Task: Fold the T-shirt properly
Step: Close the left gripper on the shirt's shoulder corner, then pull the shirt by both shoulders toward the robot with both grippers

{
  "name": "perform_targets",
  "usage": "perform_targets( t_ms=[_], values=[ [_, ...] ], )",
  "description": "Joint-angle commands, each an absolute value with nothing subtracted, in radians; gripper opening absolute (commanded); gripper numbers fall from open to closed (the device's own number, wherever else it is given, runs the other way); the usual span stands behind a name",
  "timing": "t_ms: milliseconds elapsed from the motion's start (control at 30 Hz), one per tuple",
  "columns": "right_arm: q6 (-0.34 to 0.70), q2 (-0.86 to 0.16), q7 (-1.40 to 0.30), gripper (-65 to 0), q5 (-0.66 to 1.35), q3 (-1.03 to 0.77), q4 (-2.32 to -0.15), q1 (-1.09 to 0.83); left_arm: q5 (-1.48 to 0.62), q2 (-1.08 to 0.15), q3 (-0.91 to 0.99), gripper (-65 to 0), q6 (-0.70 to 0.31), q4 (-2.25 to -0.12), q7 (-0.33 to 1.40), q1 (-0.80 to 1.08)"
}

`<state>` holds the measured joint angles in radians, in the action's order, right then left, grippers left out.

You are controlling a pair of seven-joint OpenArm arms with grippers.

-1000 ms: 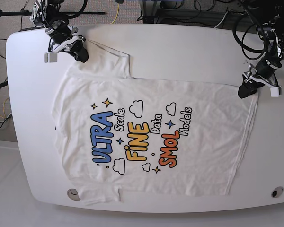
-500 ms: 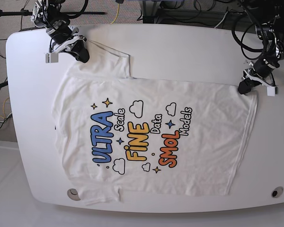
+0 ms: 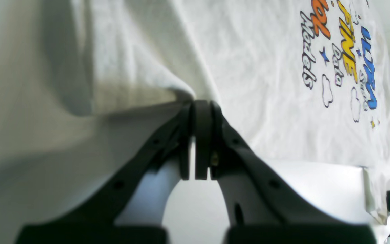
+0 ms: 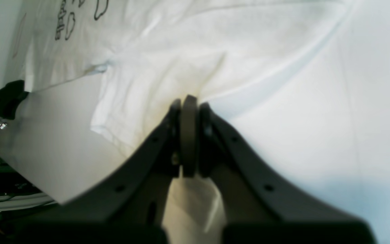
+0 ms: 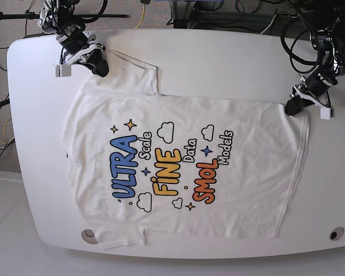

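The left gripper fills the bottom of the left wrist view, its two dark jaws pressed together on a pinch of white cloth. That cloth is a corner of the T-shirt, which rises into a small raised fold right at the jaw tips and spreads away beyond them over the tabletop. Far ahead and to the right of the jaws lies the coloured lettering, seen sideways, with small outlined clouds beside it.

In the right wrist view the right gripper is likewise clamped, its jaws closed on a bunched edge of the T-shirt. The cloth puckers at the tips and fans out ahead and to the left of them; a hemmed edge runs down to the left of the jaws, and more cloth shows beneath them. Bare tabletop lies to the right.

In the base view the left gripper sits at the far right, holding the upper right corner of the T-shirt. The right gripper sits at the upper left, holding the cloth next to the sleeve. Between the two the T-shirt lies spread print-up on the white tabletop, reaching down to the near edge.
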<state>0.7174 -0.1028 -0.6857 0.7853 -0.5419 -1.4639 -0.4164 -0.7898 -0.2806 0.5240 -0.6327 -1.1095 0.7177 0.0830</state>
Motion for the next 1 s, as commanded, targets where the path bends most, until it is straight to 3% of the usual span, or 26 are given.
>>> perform_targets(
  t_ms=[0, 500, 967],
  values=[
    [0.698, -0.111, -0.715, -65.0, 0.741, -0.542, -1.461, -0.423, -0.745, -0.29, 0.513, -65.0, -0.614, -1.108, 0.775, 0.084],
    [0.698, -0.114, -0.694, -65.0, 0.753, -0.554, -1.504, -0.462, -0.752, -0.297, 0.579, -65.0, -0.643, -1.158, 0.802, 0.14],
    [0.698, -0.111, -0.686, -65.0, 0.777, -0.62, -1.664, -0.628, -0.768, -0.297, 0.643, -65.0, -0.689, -1.337, 0.759, 0.35]
  ],
)
